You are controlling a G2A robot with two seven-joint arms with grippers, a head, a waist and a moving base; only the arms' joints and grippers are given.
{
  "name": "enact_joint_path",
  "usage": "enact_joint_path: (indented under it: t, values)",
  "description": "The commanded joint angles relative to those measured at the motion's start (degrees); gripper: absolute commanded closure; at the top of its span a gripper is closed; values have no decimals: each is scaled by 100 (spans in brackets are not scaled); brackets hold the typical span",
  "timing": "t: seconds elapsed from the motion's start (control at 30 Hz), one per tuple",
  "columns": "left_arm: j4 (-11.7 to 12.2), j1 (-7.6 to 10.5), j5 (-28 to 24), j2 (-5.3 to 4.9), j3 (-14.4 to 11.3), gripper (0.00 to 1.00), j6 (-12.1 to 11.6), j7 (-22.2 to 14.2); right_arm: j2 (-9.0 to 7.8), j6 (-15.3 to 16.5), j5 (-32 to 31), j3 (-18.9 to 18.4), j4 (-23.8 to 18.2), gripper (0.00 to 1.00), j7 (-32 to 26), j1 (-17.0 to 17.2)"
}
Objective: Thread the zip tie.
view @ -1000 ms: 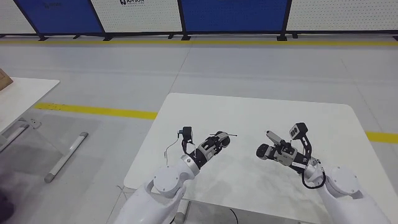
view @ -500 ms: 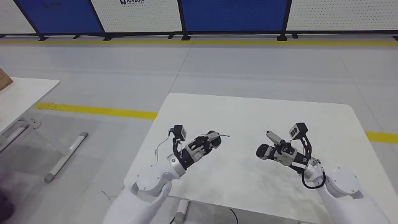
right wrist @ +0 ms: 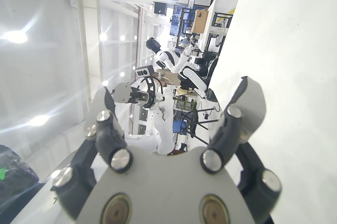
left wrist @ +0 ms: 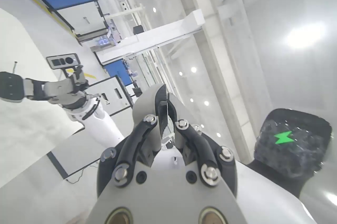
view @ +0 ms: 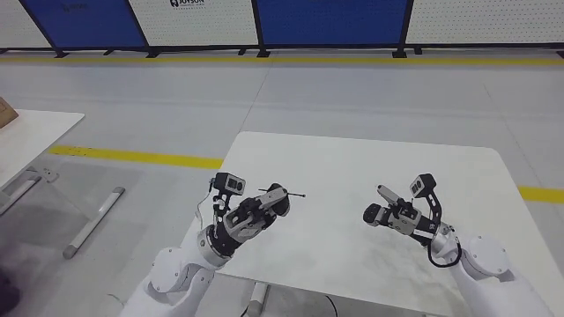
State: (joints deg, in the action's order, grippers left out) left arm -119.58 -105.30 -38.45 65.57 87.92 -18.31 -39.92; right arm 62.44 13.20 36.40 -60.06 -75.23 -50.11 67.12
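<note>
**Over the table's (view: 352, 154) left side, the left gripper (view: 277, 195) has backed off with the tie (view: 296, 195)**

At the left, the left gripper has slid away from the middle of the table over the last second, toward the left edge. Half a second ago it was partway along that same path. It now hangs over the table's left part with its tips pointing right. Seen from its own wrist, the fingers (left wrist: 147, 101) are pressed together, with only a thin dark strip nipped between the black pads.

The tie has travelled with it. From above it is a fine, straight, black sliver poking out of the fingertips toward the right. It lies roughly level, with its free end in the air above the white top. It is too thin from here to tell head from tail, and I can't tell how much of it is buried in the grip.

Farther right, well apart from the tie, the right gripper (view: 377, 204) sits where it was a second ago, over the table's right half and aimed back toward the left one. Its jaws stand wide. From its own wrist the two fingers (right wrist: 250, 93) spread far apart, and the left gripper shows small and distant in the gap. The stretch of table between the two grippers is wider than it was.
</note>
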Motion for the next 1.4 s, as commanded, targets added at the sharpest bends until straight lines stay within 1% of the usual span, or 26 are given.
enact_joint_path:
  t: [0.0, 0.07, 0.1, 0.13, 0.17, 0.2, 0.23, 0.3, 0.37, 0.43, 0.47, 0.53, 0.57, 0.7, 0.8, 0.87, 0.93, 0.97, 1.0, 1.03, 1.1, 1.13, 1.23, 1.27, 1.33, 1.37]
  values:
    - [-3, -92, 224, -8, 59, 100, 25, 79, 0, 0, 0, 0, 0, 0, 0, 0]
    - [37, -97, 596, -2, 31, 100, 156, 456, 0, 0, 0, 0, 0, 0, 0, 0]
    - [104, -37, 970, 15, 6, 100, 186, 958, 0, 0, 0, 0, 0, 0, 0, 0]
    - [181, 19, 1305, 36, -92, 100, 203, 1381, 0, 0, 0, 0, 0, 0, 0, 0]
    - [223, 75, 1503, 55, -273, 100, 299, 1605, 0, 0, 0, 0, 0, 0, 0, 0]
    - [313, 161, 1609, 68, -437, 100, 438, 1688, 0, 0, 0, 0, 0, 0, 0, 0]
    - [481, 308, 1761, 81, -563, 100, 559, 1830, 0, 0, 0, 0, 0, 0, 0, 0]
    - [706, 495, 1831, 102, -748, 100, 716, 1940, 0, 0, 0, 0, 0, 0, 0, 0]
    - [1003, 699, 1948, 119, -883, 100, 850, 2072, 0, 0, 0, 0, 0, 0, 0, 0]
    - [1217, 839, 2070, 133, -982, 100, 943, 2192, 0, 0, 0, 0, 0, 0, 0, 0]
    - [1370, 922, 2256, 143, -1059, 100, 1012, 2339, 0, 0, 0, 0, 0, 0, 0, 0]
    - [1546, 1038, 2299, 163, -1218, 100, 1142, 2392, 0, 0, 0, 0, 0, 0, 0, 0]
    - [1682, 1120, 2331, 171, -1271, 100, 1218, 2428, 0, 0, 0, 0, 0, 0, 0, 0]
    - [1985, 1298, 2438, 193, -1422, 100, 1306, 2509, 0, 0, 0, 0, 0, 0, 0, 0]
    - [2059, 1347, 2439, 206, -1496, 100, 1269, 2546, 0, 0, 0, 0, 0, 0, 0, 0]
    - [1972, 1330, 2274, 215, -1505, 100, 1125, 2528, 0, 0, 0, 0, 0, 0, 0, 0]
    - [1736, 1271, 1870, 228, -1464, 100, 811, 2480, 0, 0, 0, 0, 0, 0, 0, 0]
    - [1646, 1235, 1728, 231, -1452, 100, 710, 2442, 0, 0, 0, 0, 0, 0, 0, 0]
    - [1502, 1199, 1540, 232, -1448, 100, 595, 2313, 0, 0, 0, 0, 0, 0, 0, 0]
    - [1304, 1132, 1345, 224, -1402, 100, 434, 2134, 0, 0, 0, 0, 0, 0, 0, 0]
    - [1042, 991, 1179, 209, -1337, 100, 238, 1903, 0, 0, 0, 0, 0, 0, 0, 0]
    - [837, 889, 1091, 196, -1276, 100, 126, 1767, 0, 0, 0, 0, 0, 0, 0, 0]
    - [457, 661, 942, 163, -1140, 100, 38, 1482, 0, 0, 0, 0, 0, 0, 0, 0]
    - [331, 574, 943, 152, -1071, 100, -6, 1447, 0, 0, 0, 0, 0, 0, 0, 0]
    - [230, 482, 889, 139, -1063, 100, 76, 1335, 0, 0, 0, 0, 0, 0, 0, 0]
    - [242, 482, 923, 134, -1065, 100, 160, 1324, 0, 0, 0, 0, 0, 0, 0, 0]
